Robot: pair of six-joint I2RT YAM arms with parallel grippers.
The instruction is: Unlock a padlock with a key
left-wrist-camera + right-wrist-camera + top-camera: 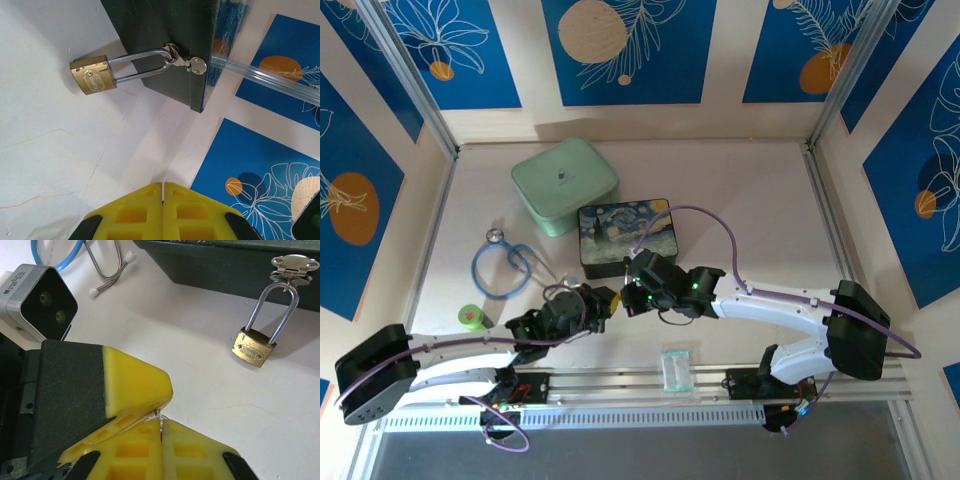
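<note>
From above, the left gripper point(608, 302) and right gripper point(632, 292) meet tip to tip just in front of the painted box point(625, 235). The left wrist camera shows its yellow jaws clenched flat together, and ahead of them the padlock point(93, 75) lies on the table point(45, 150) with its shackle hooked through the box's clasp point(187, 62). In the right wrist view that gripper's jaws are pressed on the key point(158, 418), a thin silver sliver poking from their seam where the left gripper's tip touches it; whether the left jaws also pinch it cannot be told.
</note>
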